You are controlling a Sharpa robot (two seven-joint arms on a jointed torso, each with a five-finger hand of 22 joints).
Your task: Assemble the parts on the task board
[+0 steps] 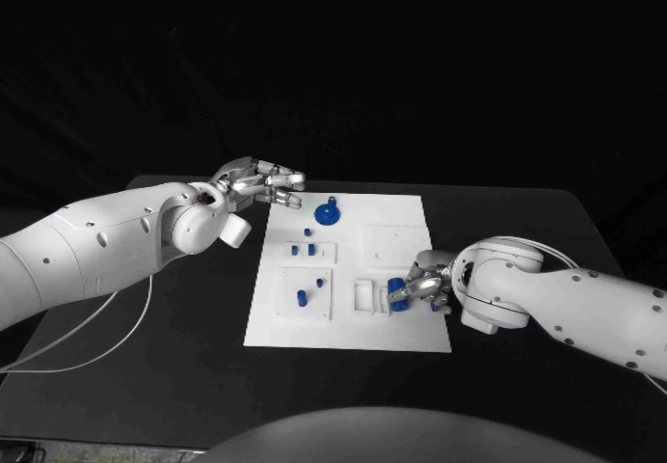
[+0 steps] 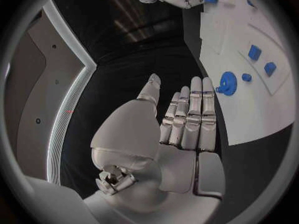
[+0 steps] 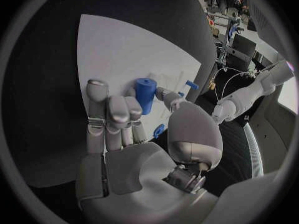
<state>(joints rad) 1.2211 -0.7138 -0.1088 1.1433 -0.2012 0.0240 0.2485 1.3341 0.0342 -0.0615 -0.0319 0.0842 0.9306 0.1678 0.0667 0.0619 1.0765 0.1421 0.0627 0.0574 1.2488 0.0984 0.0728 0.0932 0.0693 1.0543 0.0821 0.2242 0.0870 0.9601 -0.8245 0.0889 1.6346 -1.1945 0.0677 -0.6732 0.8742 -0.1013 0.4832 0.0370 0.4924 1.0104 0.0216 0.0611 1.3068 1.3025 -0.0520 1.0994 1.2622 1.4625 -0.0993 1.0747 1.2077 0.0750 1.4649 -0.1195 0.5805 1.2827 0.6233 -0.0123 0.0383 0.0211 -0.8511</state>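
The white task board (image 1: pixel 396 217) lies in the middle of the black table. My right hand (image 1: pixel 428 284) is over its near right part and pinches a blue cylindrical part (image 3: pixel 145 94) between thumb and fingers, just above a white slotted block (image 1: pixel 365 297). My left hand (image 1: pixel 261 183) hovers off the board's far left corner, fingers straight and holding nothing (image 2: pixel 181 119). A blue gear-like part (image 1: pixel 328 214) lies on the board near that hand. Two small blue pegs (image 1: pixel 304 250) stand mid-board. Further blue pieces (image 1: pixel 304 298) sit in a plate at the near left.
Black table (image 1: pixel 167 367) surrounds the board, with free room on both sides and at the near edge. A thin white cable (image 1: pixel 104 338) from my left arm trails over the table's left part.
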